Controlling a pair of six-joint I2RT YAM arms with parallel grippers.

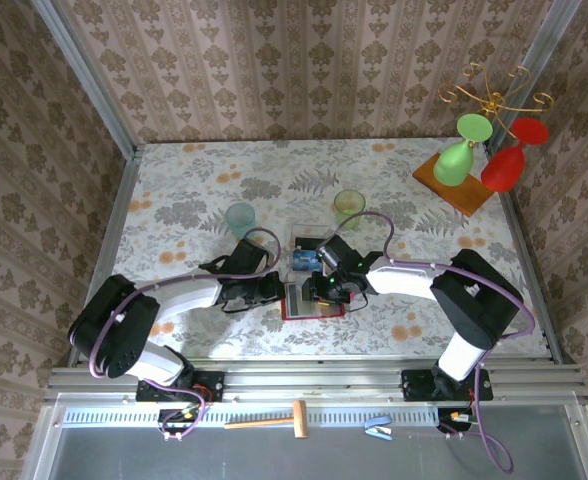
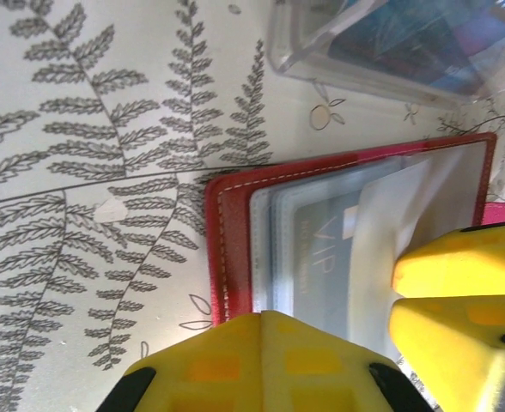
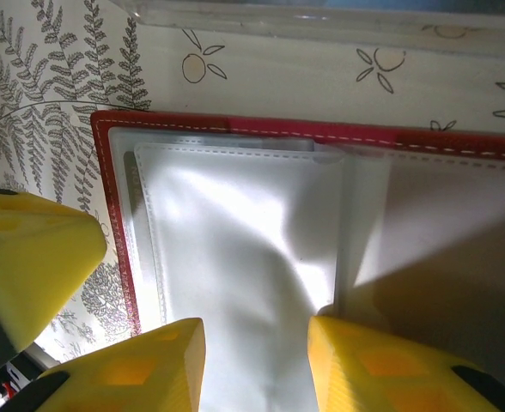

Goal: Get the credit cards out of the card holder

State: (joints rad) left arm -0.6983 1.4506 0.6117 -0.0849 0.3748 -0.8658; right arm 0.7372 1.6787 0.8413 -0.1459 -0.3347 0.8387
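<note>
The card holder [image 1: 314,309] is a red wallet lying open on the table between my two grippers. My left gripper [image 1: 278,290] is shut, its yellow tips [image 2: 265,324] pressed together on the wallet's red left border [image 2: 234,232]. A grey card printed VIP [image 2: 321,249] sits in a clear pocket there. My right gripper [image 1: 326,290] is open, with its fingers [image 3: 257,333] spread over the pale pocket panel [image 3: 235,223]. Something blue [image 1: 304,260] lies inside the clear plastic box [image 1: 298,243]. The white-pink card is hidden.
The clear box [image 2: 321,53] stands just beyond the wallet. Behind it are a teal cup [image 1: 241,217] and a green cup [image 1: 349,205]. A wooden stand [image 1: 456,186] at the back right holds a green glass [image 1: 464,150] and a red glass [image 1: 507,163].
</note>
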